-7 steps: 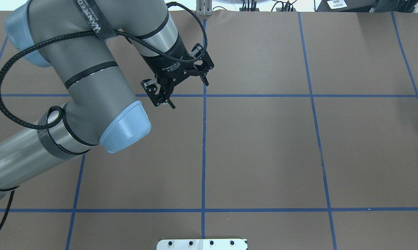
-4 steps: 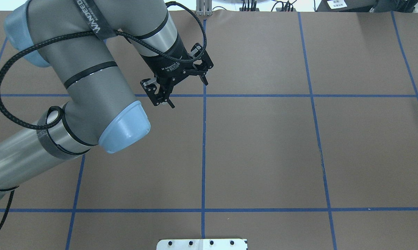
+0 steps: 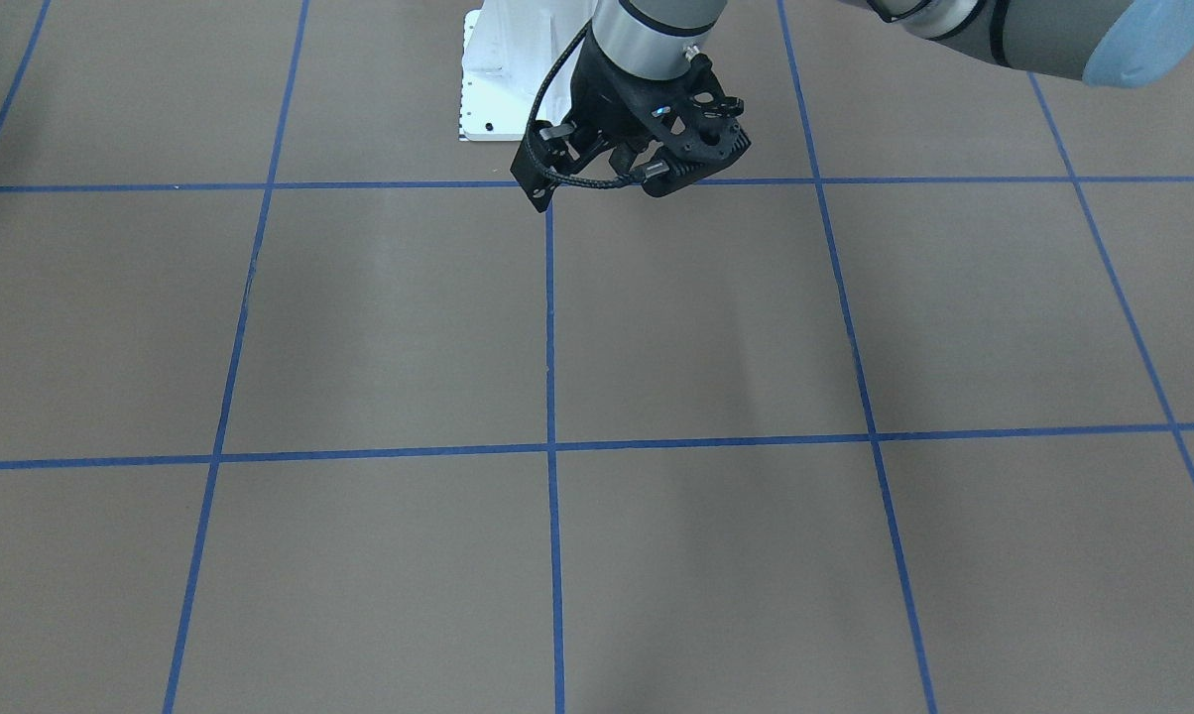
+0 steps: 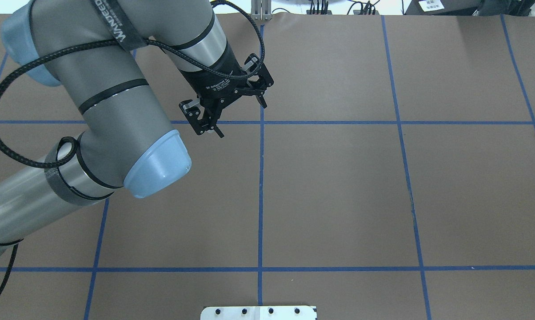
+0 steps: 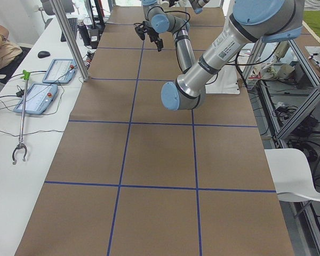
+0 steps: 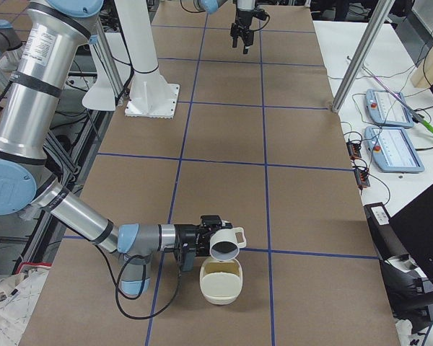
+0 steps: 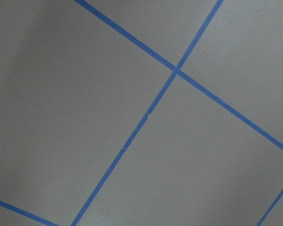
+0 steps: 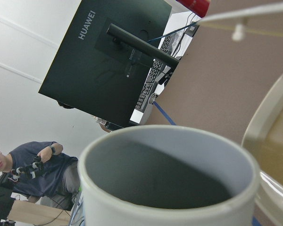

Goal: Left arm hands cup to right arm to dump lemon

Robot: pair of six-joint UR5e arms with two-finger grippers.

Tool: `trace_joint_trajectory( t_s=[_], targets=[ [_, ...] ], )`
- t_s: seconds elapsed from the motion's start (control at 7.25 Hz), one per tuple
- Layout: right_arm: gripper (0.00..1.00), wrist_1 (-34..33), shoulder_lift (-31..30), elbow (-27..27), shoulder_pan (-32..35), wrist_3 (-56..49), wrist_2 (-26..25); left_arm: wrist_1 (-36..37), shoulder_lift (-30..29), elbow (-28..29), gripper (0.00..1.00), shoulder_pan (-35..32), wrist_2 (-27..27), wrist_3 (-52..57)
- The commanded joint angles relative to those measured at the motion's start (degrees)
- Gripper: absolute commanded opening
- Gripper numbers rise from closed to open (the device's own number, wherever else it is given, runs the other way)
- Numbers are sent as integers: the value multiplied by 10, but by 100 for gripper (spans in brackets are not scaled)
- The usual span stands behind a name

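My left gripper (image 4: 243, 122) hangs open and empty over the brown table near a blue tape crossing; it also shows in the front view (image 3: 597, 178) and small at the far end in the right side view (image 6: 243, 40). The cream-white cup (image 6: 226, 245) is tipped at my right gripper (image 6: 202, 234), mouth down toward a cream bowl (image 6: 220, 288). The right gripper is shut on the cup. In the right wrist view the cup (image 8: 170, 179) fills the lower middle of the frame and its grey inside looks empty. No lemon shows clearly.
The white robot base plate (image 4: 258, 312) sits at the table's near edge. Teach pendants (image 6: 393, 148) lie on the side bench. A monitor (image 8: 108, 61) and an operator (image 8: 33, 174) are beyond the table. Blue tape lines (image 7: 174, 70) grid the table.
The left arm's elbow has drifted slightly left. Its gripper stays open in nearly the same spot.
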Motion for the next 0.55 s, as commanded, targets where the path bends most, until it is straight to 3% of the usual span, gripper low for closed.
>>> trace_joint_trajectory(
  t_s=[0.0,0.41],
  targets=[
    [0,8,5,-8,6,120,1,0,0,-7,100,0,0,-1],
    [1,85,28,-73,16,266,-1,0,-1,-7,100,0,0,-1]
  ],
)
